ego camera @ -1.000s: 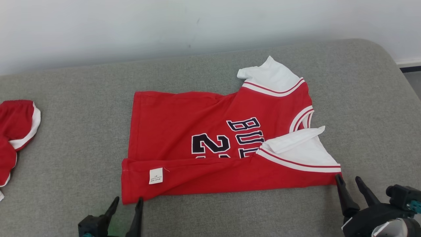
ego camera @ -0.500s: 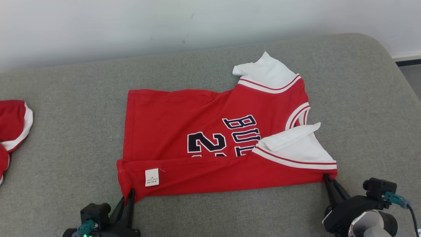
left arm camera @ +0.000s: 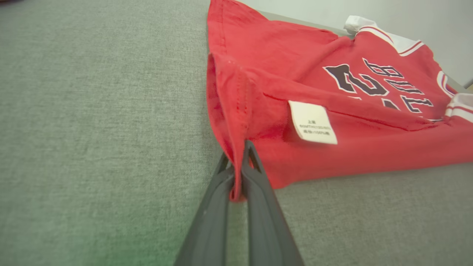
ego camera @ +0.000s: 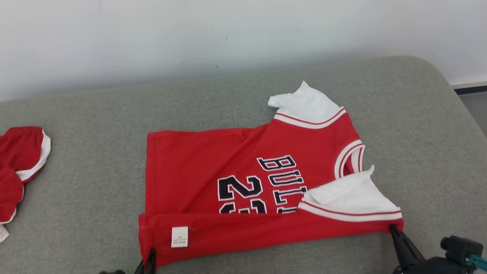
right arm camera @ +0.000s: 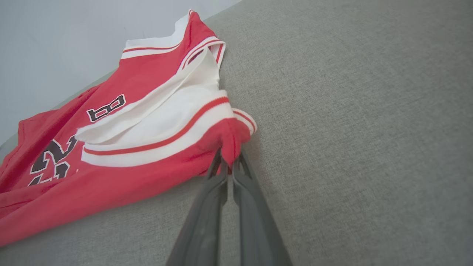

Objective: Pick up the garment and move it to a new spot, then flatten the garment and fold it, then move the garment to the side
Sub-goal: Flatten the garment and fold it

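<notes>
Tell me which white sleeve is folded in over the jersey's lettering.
The near sleeve, beside the right end effector: it covers the end of the black lettering on the jersey. The far sleeve sticks out toward the wall, clear of the print.

A red jersey [ego camera: 213, 167] with white sleeves, red-striped trim and dark, white-edged lettering lies spread on a grey upholstered surface [ego camera: 95, 114], its collar end to the right and its hem to the left. The near long edge is folded over the front, hiding the lower part of the number and showing a small white care label [ego camera: 179, 236] near the hem. Both near corners are bunched into points and slightly raised.
</notes>
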